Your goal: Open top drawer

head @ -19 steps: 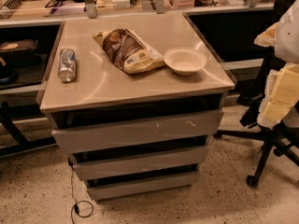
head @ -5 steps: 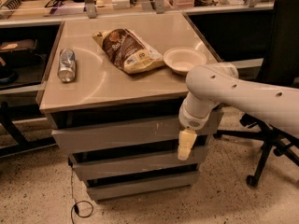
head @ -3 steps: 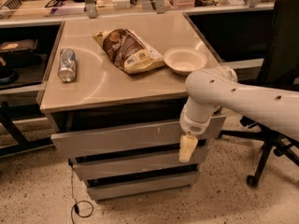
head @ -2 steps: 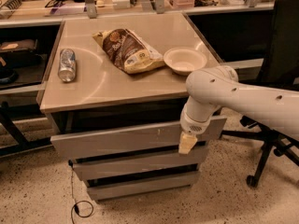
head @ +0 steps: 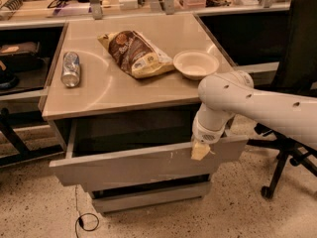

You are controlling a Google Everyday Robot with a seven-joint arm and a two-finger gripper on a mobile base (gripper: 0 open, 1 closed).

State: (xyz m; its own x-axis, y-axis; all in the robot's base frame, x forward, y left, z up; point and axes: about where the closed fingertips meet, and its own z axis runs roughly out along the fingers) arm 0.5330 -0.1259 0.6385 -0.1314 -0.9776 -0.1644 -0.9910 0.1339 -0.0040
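Observation:
The top drawer is the wide grey one under the tabletop, with white scratch marks right of centre. It stands pulled out well past the cabinet, with a dark gap behind its front. My white arm reaches in from the right. My gripper sits at the top edge of the drawer front, near its right end, touching it.
On the beige tabletop lie a can, a brown snack bag and a white bowl. A lower grey drawer front shows beneath. An office chair stands at right. A black cable loops on the floor.
The top drawer has slid out toward the camera, from barely open to well pulled out. My gripper has come down to its front edge, on the right part.

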